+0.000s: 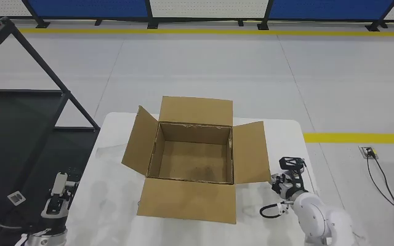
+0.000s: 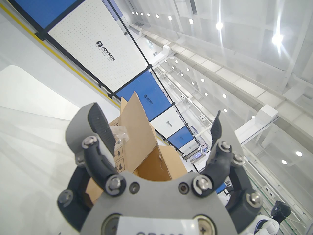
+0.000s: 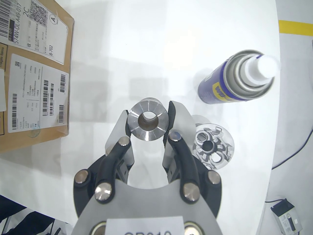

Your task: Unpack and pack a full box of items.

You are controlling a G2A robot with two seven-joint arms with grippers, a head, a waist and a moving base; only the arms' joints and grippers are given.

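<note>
Mostly white table (image 1: 284, 142), open cardboard box (image 1: 184, 202), yellow-lined floor (image 1: 184, 61) behind.
Right gripper (image 3: 148, 123) clamps metal collet (image 3: 156, 113); left gripper (image 2: 156, 113) gapes, empty.

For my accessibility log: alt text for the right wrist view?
The right gripper holds a slotted metal collet between its fingers. Beside it on the table: a toothed metal disc, an upright blue spray can and a labelled cardboard box.

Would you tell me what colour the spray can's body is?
The spray can is dark blue with a yellow patch, clearest in the right wrist view.
</note>
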